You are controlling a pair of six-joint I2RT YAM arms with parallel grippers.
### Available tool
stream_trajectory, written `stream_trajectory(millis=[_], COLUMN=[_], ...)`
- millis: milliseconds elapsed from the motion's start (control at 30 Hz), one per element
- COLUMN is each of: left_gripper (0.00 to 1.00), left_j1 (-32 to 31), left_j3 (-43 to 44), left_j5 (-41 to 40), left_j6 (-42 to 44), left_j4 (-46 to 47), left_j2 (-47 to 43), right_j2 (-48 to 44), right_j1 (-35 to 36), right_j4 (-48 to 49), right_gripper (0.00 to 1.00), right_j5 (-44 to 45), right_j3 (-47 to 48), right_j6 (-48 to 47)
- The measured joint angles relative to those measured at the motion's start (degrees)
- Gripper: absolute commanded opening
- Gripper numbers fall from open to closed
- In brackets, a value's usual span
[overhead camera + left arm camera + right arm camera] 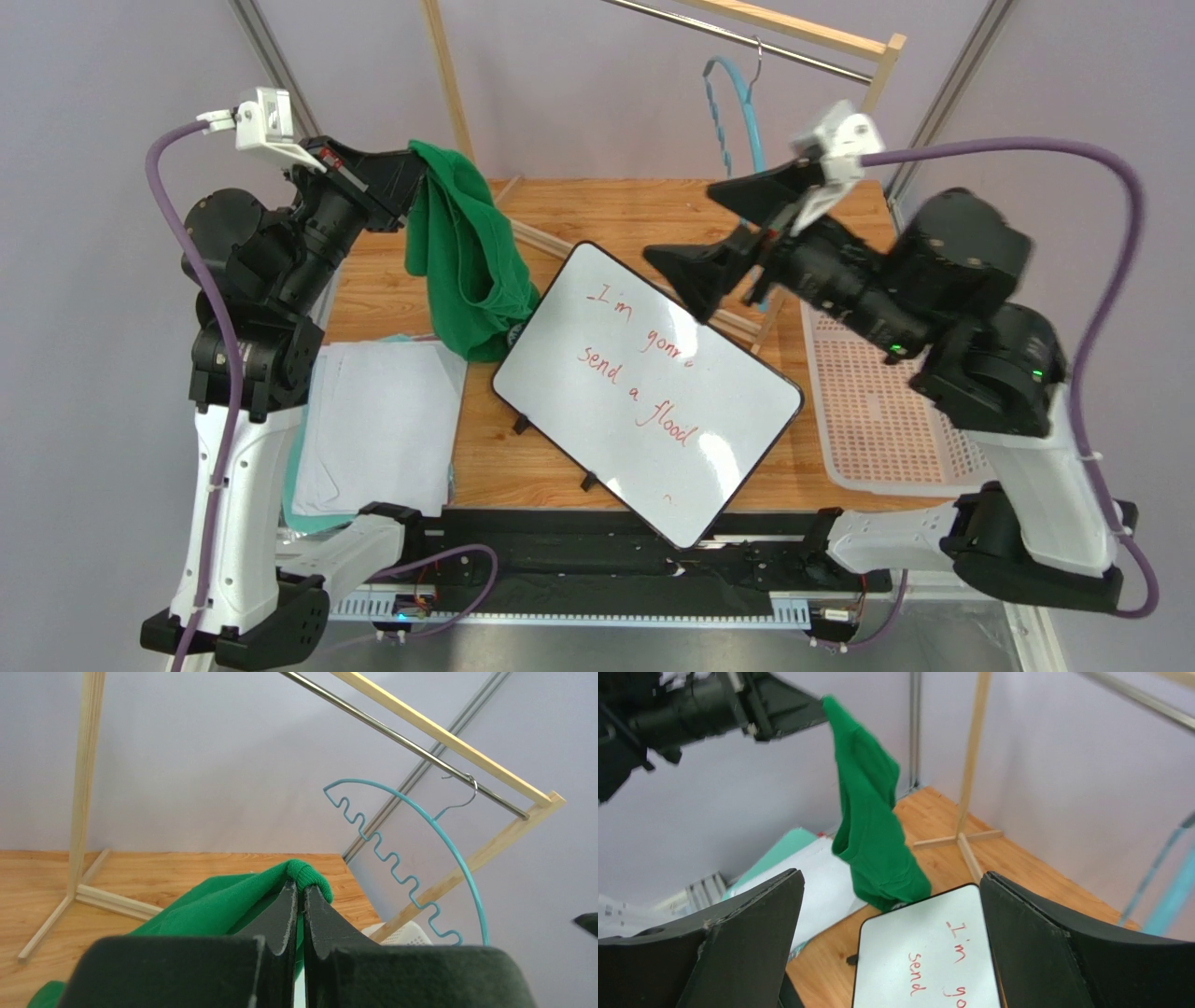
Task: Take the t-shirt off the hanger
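Shirt hangs from the left gripper, its 2 jaws pinched tight on the cloth, well apart from the bare hanger on the rail. Right gripper hovers, jaws wide apart. Best to lower the shirt slowly onto the table beside the board, then let go.

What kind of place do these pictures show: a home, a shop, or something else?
Probably a robotics lab test bench. Two robot arms are mounted at the edge of a wooden table, metal frame posts and plain walls enclose it, and props stand ready: a clothes rack and a whiteboard.
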Motion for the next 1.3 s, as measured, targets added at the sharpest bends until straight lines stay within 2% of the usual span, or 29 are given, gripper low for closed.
stream_trajectory(millis=[133, 300, 467, 733, 767, 833, 867, 967, 1000, 1033, 1100, 1300], left_gripper=[0.0, 0.0, 0.0, 0.0, 0.0, 0.0, 0.0, 0.0, 0.0, 0.0, 0.0, 0.0], left_j1=[0.0, 0.0, 0.0, 0.0, 0.0, 0.0, 0.0, 0.0, 0.0, 0.0, 0.0, 0.0], left_j3=[1.7, 5.4, 8.5, 9.2, 9.2, 9.4, 9.6, 10.0, 10.0, 10.1, 10.9, 10.4], left_j5=[0.0, 0.5, 1.9, 6.1, 6.4, 7.2, 7.5, 7.7, 7.7, 7.6, 7.2, 4.5], left_j6=[0.0, 0.0, -0.5, -6.0, -6.8, -8.7, -9.3, -10.7, -10.7, -10.6, -10.3, -8.0], left_j4=[-0.5, -1.1, -1.3, -1.2, -1.2, -0.9, -0.8, -0.8, -0.9, -1.3, -2.3, -4.0], left_j2=[0.1, 0.5, 0.5, 0.1, 0.0, -0.1, -0.2, -0.7, -1.0, -1.4, -2.1, -7.2], right_j2=[5.0, 13.2, 21.5, 24.9, 25.4, 27.2, 28.1, 30.5, 31.2, 31.6, 31.8, 31.8], right_j1=[5.2, 6.5, 6.9, 8.2, 8.5, 9.4, 9.7, 10.6, 10.8, 10.9, 11.1, 11.2], right_j4=[7.3, 20.0, 33.6, 56.5, 58.4, 63.1, 64.5, 67.5, 68.3, 68.9, 69.6, 68.4], right_gripper=[1.0, 1.0, 1.0, 1.0, 0.97, 0.85, 0.72, 0.44, 0.37, 0.15, 0.0, 0.0], right_j5=[-0.9, -4.5, -5.1, -2.0, -1.0, 1.6, 2.6, 6.0, 6.9, 7.7, 8.5, 9.7], right_j3=[-7.9, -22.6, -28.9, -33.3, -33.3, -33.3, -33.3, -33.3, -33.3, -33.3, -33.3, -29.5], right_j6=[-2.6, -5.6, -6.6, -9.3, -9.7, -10.3, -10.6, -11.5, -11.5, -11.6, -11.9, -12.1])
